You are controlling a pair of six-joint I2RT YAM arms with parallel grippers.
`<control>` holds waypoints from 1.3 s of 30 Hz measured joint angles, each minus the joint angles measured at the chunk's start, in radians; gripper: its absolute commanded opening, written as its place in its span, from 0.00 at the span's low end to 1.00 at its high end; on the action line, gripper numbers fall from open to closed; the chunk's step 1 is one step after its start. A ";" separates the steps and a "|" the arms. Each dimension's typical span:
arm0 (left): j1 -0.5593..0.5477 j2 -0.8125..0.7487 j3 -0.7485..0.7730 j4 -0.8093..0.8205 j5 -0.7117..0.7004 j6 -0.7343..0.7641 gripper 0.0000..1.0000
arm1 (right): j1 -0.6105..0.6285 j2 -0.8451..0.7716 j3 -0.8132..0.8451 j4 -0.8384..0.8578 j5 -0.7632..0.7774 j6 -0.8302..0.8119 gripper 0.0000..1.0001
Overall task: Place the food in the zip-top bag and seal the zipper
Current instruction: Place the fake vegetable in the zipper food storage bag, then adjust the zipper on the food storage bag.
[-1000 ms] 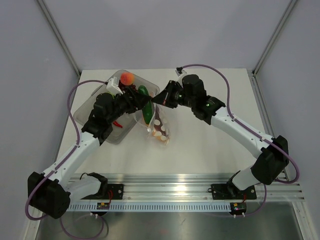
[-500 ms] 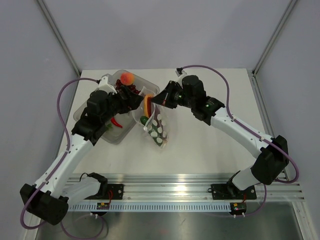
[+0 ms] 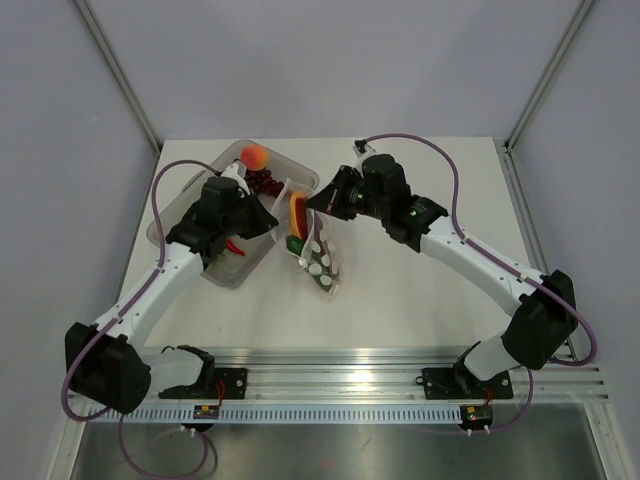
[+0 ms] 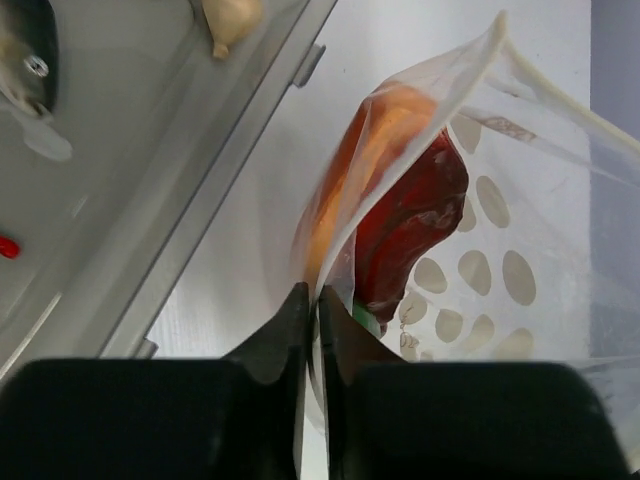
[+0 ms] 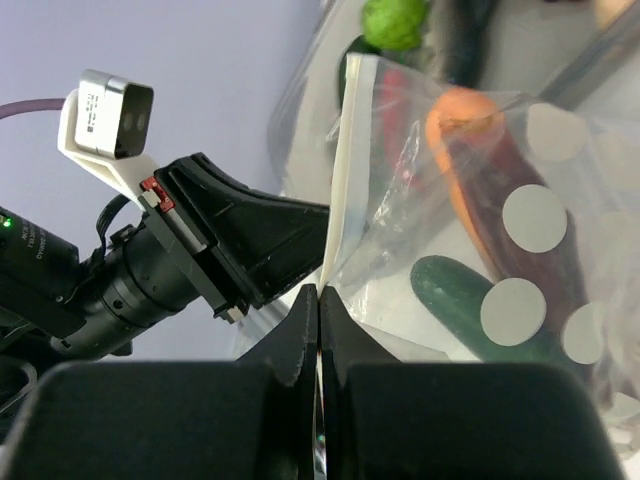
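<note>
Holds the zip-top bag (image 3: 318, 258), bottom on the bench (image 3: 400, 290) just beside the tray (image 3: 228, 268), orange-red wedge (image 3: 299, 212) and cucumber (image 5: 455, 290) blurred behind spotted film, with left end effector (image 4: 312, 300) and right end effector (image 5: 318, 295) each clamped on its mouth, arms bent inward.

bag (image 3: 320, 265): clear film, dotted with white round spots;
zipper strip (image 5: 342, 160): milky white;
fruit wedge (image 4: 400, 210): orange skin, dark red flesh;
cucumber (image 5: 470, 305): dark green;
lime (image 5: 393, 22): light green;
peach (image 3: 254, 156): orange with a red blush;
grapes (image 3: 265, 181): dark red;
chili (image 3: 233, 246): bright red;
tray (image 3: 228, 275): clear grey;
tabletop (image 3: 420, 300): plain white;
arms (image 3: 480, 262): white links, black joints;
cables (image 3: 440, 160): purple;
left end effector (image 4: 310, 295): black;
right end effector (image 5: 318, 295): black
</note>
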 measured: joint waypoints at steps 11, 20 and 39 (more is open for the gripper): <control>0.004 0.201 0.275 -0.062 0.344 0.003 0.00 | -0.058 -0.028 0.101 -0.290 0.225 -0.167 0.00; 0.087 0.364 0.292 0.035 0.601 -0.003 0.00 | -0.058 -0.079 0.075 -0.319 0.285 -0.254 0.00; 0.090 0.443 0.404 -0.264 0.544 0.220 0.00 | -0.048 -0.054 0.071 -0.365 0.284 -0.254 0.00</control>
